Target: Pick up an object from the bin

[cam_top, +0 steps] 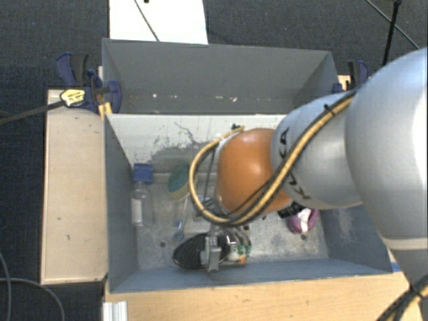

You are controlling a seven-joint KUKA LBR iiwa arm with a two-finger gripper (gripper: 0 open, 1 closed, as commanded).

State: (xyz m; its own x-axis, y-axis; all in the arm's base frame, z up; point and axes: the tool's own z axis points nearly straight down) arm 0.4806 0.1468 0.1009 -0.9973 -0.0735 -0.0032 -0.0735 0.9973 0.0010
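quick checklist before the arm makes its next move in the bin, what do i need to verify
1. Hand is low in the bin, near the floor: ok.
2. A target is within reach: a black rounded object lies right beside the hand, toward the view's left: ok.
3. Grip on the black object: cannot tell.
4. Bottle with a blue cap lies apart by the left wall, out of the way: ok.
5. Purple thing lies apart on the right: ok.
6. Clearance to the bin's near wall: the hand is close to it, not ok.
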